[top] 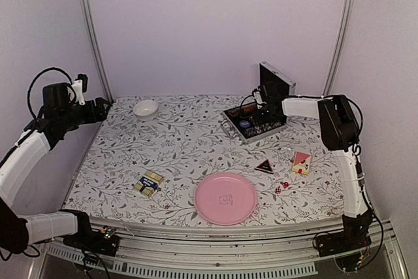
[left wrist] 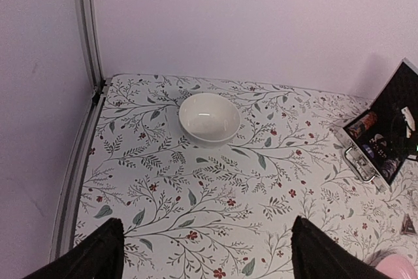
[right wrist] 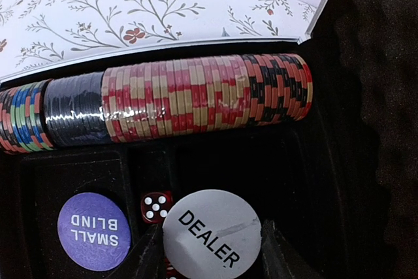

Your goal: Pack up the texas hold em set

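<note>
My right claw is part-closed on the DEALER button inside the case, chip row just ahead, SMALL BLIND button and a red die just left, so I'd lay it flat clear of the die, then release.

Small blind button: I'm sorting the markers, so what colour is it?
The small blind button is purple with white lettering; the right wrist view shows it best.
</note>
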Robot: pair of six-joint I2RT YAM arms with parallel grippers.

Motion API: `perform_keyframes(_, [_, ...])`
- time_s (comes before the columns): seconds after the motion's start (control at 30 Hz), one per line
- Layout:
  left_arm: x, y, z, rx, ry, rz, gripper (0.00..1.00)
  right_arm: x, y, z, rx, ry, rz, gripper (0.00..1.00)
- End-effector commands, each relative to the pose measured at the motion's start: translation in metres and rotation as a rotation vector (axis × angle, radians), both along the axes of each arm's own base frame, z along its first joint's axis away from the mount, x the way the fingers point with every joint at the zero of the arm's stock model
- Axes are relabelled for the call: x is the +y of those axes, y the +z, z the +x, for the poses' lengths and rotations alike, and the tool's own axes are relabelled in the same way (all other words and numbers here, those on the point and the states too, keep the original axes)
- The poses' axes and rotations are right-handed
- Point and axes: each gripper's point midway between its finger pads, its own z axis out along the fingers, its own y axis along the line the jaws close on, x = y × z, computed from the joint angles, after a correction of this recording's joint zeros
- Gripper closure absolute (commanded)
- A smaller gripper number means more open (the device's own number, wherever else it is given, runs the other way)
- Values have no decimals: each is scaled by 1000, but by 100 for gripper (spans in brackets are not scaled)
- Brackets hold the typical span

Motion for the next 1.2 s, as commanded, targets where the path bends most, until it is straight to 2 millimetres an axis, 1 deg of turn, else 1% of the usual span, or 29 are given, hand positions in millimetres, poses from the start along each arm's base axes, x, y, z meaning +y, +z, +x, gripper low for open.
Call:
perform_keyframes(0.0, [4, -2, 1, -4, 8, 14, 12, -8, -5, 5, 5, -15, -24, 54])
perform_keyframes(0.2, [4, -2, 1, -5, 9, 16, 12, -9, 5, 13, -22, -26, -29, 54])
perform_keyframes(0.4, [4, -3, 1, -3, 9, 16, 12, -15, -2, 17, -13, -32, -26, 53])
perform_keyframes(0.67, [4, -3, 1, -3, 9, 16, 12, -18, -11, 16, 14, -31, -23, 53])
perform_keyframes(0.93, [4, -3, 1, -4, 8, 16, 12, -14, -10, 16, 17, -22, -3, 48])
perform_keyframes(1.1, [4, -3, 1, -3, 7, 15, 12, -13, -5, 18, 6, -23, 1, 39])
perform_keyframes(1.17, [4, -2, 1, -4, 7, 15, 12, -14, -1, 19, 0, -26, 3, 38])
